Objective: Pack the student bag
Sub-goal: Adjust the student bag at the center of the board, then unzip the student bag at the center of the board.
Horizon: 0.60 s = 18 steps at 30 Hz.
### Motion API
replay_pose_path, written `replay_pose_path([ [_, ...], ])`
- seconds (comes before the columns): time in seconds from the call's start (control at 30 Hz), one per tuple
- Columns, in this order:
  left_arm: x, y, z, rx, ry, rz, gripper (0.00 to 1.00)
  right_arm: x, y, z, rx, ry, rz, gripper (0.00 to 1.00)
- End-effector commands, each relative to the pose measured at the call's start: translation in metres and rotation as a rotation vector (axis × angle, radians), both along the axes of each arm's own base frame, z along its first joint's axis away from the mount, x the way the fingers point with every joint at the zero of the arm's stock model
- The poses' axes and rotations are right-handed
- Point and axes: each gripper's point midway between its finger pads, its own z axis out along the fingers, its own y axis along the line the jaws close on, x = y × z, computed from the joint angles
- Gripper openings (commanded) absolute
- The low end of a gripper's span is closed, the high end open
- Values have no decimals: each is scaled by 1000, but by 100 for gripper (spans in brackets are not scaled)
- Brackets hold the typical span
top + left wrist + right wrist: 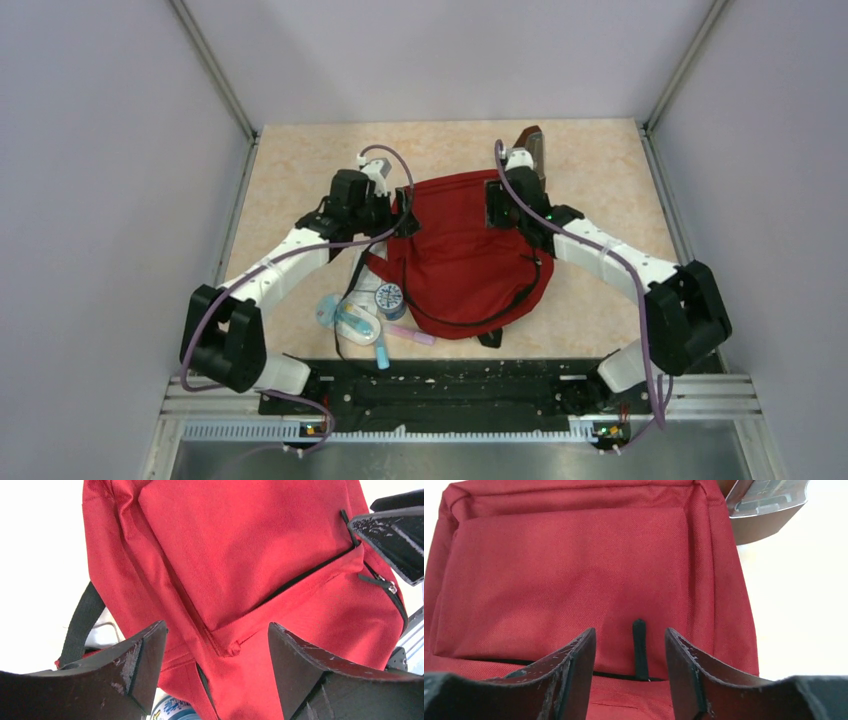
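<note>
near edge first: a small cluster lies on the table (300, 160) just off the near-left corner of the student bag (460, 250). in it, a round blue-and-white roll (388, 297) is seen touching the bag's edge, with a pale blue item (338, 316) beside it, a pink stick (412, 336) and a short blue stick (382, 352) nearer the arm bases; what these items are cannot be told. the red bag is laid flat in the middle of the table, between the two arms, with a black strap (505, 305) looped along its near-right side. the left gripper (217, 665) is held over the bag's left edge, jaws spread wide, with only red fabric and a seam seen beyond them and nothing gripped; whether the tips touch the cloth cannot be told. the right gripper (630, 665) is held at the bag's far-right part, jaws about half apart, straddling a black zipper pull (639, 647); a gap is seen on both sides of the pull, so it is not pinched. a black zipper line (305, 575) is seen running across the front pocket. furthest away, a brown metronome (530, 150) is stood just beyond the bag's far-right corner, close behind the right wrist.
</note>
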Motion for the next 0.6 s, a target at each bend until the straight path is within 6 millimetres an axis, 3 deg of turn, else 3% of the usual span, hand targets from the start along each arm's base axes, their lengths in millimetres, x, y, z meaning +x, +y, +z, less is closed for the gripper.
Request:
replay_pose_path([
  [0.0, 34, -7, 24, -68, -78, 65, 77, 24, 10, 28, 13, -79, 21, 50],
  [0.33, 49, -18, -21, -73, 61, 62, 66, 23, 4, -4, -41, -6, -11, 39],
  [0.57, 48, -22, -35, -75, 101, 36, 61, 17, -5, -19, -74, 21, -29, 38],
])
